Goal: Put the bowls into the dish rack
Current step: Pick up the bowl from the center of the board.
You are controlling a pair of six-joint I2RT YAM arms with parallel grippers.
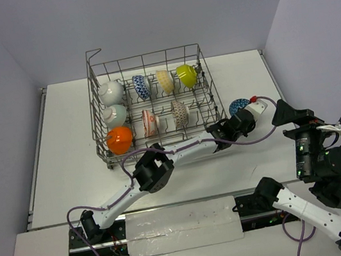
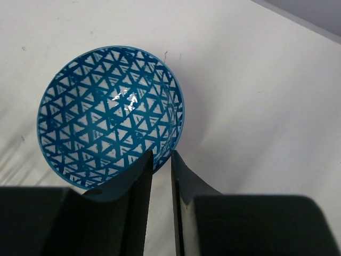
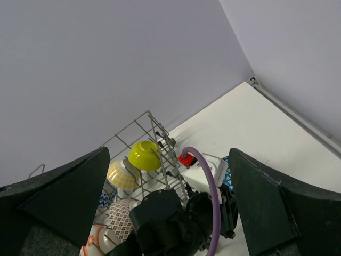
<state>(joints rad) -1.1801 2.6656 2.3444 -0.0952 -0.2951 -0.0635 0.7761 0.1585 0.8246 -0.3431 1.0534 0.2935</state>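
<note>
Where lilac walls (image 1: 139, 9) meet, a white table (image 1: 70, 150) holds the dish rack (image 1: 150, 63).

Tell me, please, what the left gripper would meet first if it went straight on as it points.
The blue patterned bowl: its near rim sits right at the left gripper's tips, apparently between the narrowly parted fingers. Whether they touch it yet is unclear.

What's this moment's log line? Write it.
left pincer: astride blue patterned bowl rim | right pincer: open, empty | dish rack: eight bowls loaded
</note>
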